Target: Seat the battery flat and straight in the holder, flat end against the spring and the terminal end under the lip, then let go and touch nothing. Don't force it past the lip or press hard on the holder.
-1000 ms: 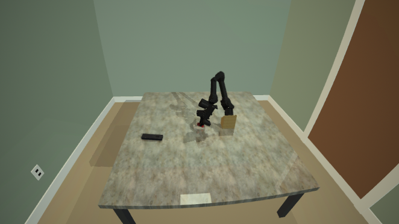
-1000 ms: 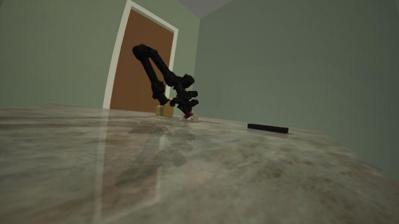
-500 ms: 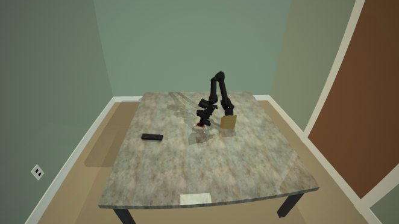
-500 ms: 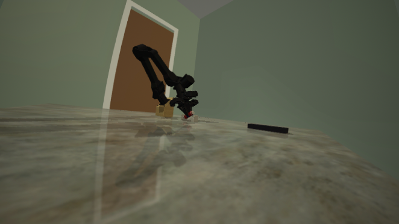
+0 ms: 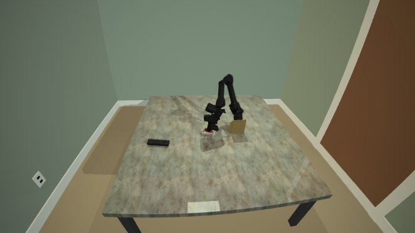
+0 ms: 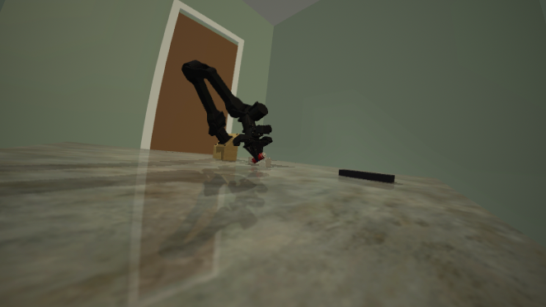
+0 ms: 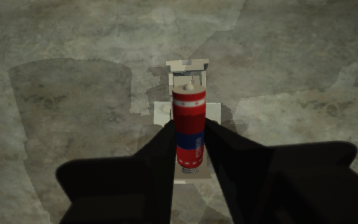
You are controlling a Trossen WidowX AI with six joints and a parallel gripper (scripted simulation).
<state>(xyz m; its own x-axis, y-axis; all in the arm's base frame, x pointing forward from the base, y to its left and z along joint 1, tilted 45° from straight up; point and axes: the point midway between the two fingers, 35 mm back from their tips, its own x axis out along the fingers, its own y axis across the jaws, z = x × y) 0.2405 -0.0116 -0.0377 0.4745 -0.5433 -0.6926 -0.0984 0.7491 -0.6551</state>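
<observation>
The red battery [image 5: 210, 131] [image 6: 261, 157] [image 7: 190, 116] has a blue band and a pale terminal end. My gripper [image 5: 209, 130] [image 6: 257, 158] [image 7: 188, 123] is shut on its sides. The pale holder [image 5: 206, 134] [image 6: 268, 162] [image 7: 161, 113] stands on the table under the battery. In the wrist view the battery lines up with the holder, its flat end at the spring [image 7: 190, 170]. The battery is tilted, with the terminal end raised and short of the lip [image 7: 187, 65], not under it. Whether the flat end presses the spring is unclear.
A black bar [image 5: 158, 143] [image 6: 366, 176] lies on the table [image 5: 251, 168] to the left in the top view. The arm's yellowish base block [image 5: 237, 126] [image 6: 226, 153] stands close to the holder. A pale rectangle [image 5: 203, 207] lies at the table's front edge.
</observation>
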